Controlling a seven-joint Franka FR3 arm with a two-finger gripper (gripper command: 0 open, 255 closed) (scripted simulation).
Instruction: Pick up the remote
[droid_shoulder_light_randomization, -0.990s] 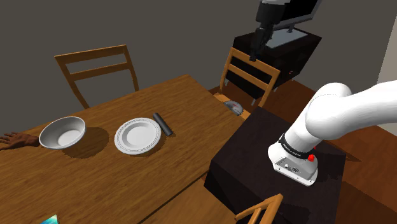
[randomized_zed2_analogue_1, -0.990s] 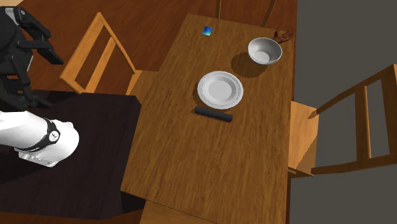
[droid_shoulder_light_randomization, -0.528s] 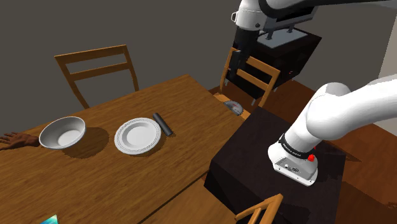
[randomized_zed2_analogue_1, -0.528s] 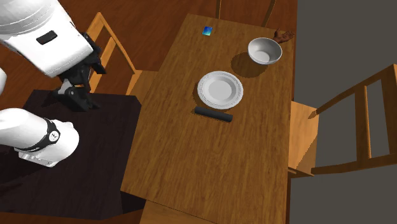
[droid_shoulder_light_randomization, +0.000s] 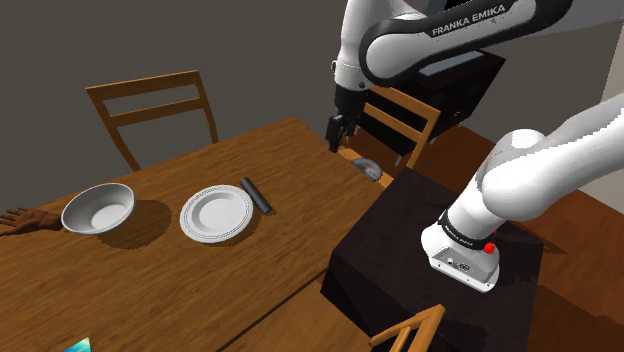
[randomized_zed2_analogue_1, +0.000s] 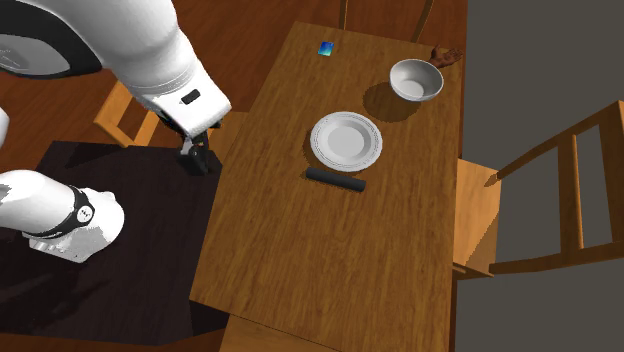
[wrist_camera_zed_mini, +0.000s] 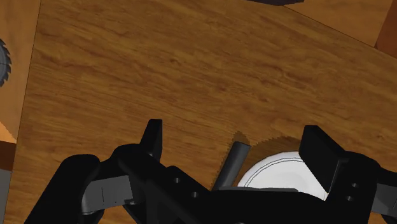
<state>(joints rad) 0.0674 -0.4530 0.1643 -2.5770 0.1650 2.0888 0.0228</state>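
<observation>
**Shoulder view.** The arm (droid_shoulder_light_randomization: 520, 170) carries the white lettering "FRANKA EMIKA" (droid_shoulder_light_randomization: 478, 17) on its dark upper link. The gripper (droid_shoulder_light_randomization: 337, 133) hangs above the far edge of the wooden table (droid_shoulder_light_randomization: 170, 280), touching nothing. The dark remote (droid_shoulder_light_randomization: 257, 194) lies flat on the table, just beside the white plate (droid_shoulder_light_randomization: 216, 214), well apart from the gripper.

**Second exterior view.** The gripper is over the table's edge next to the stand (randomized_zed2_analogue_1: 120, 250). The remote lies between the plate and the table's middle. A bowl (randomized_zed2_analogue_1: 416, 80) stands beyond the plate.

**Wrist view.** The two black fingers (wrist_camera_zed_mini: 153, 137) stand wide apart and hold nothing. The remote and the plate's rim show between them, down on the table.
</observation>
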